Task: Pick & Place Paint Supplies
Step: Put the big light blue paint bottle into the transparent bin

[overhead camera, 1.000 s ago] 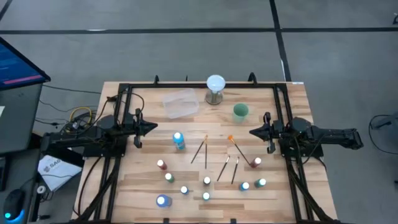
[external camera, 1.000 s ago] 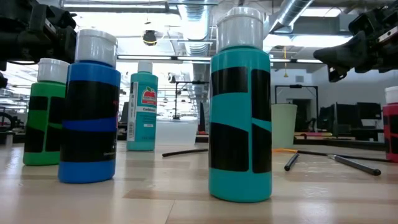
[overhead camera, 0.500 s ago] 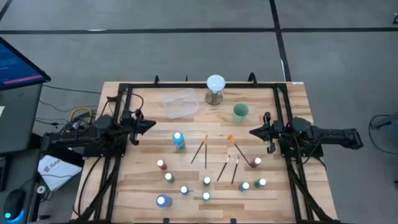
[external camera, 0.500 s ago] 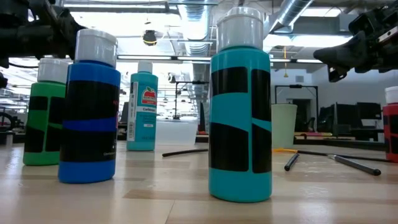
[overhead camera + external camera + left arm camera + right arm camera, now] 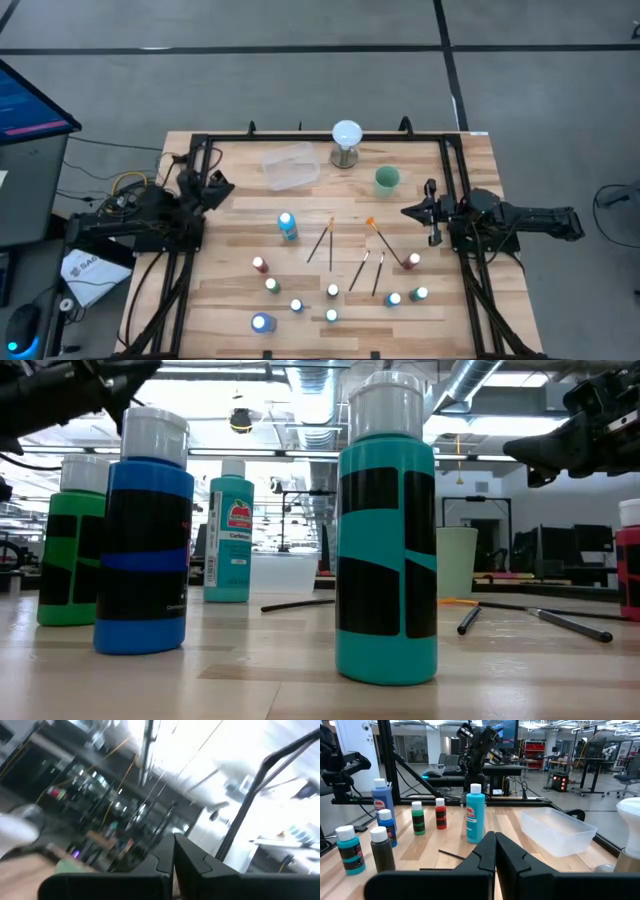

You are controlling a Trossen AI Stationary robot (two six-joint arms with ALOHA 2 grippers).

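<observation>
Looking down, the high view shows white-capped paint bottles (image 5: 288,226) and thin wooden-handled brushes (image 5: 320,242) mid-table, between left gripper (image 5: 218,186) and right gripper (image 5: 408,212), both clenched and empty. Low view: teal bottle (image 5: 387,530) stands nearest.

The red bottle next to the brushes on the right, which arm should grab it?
Probably right. The right gripper, shut, hangs well up and behind that red bottle; the left gripper is across the table, angled away.

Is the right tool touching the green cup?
Apart. In the high view the right tool, shut, hovers at the table's right side, with bare wood between it and the green cup.
</observation>
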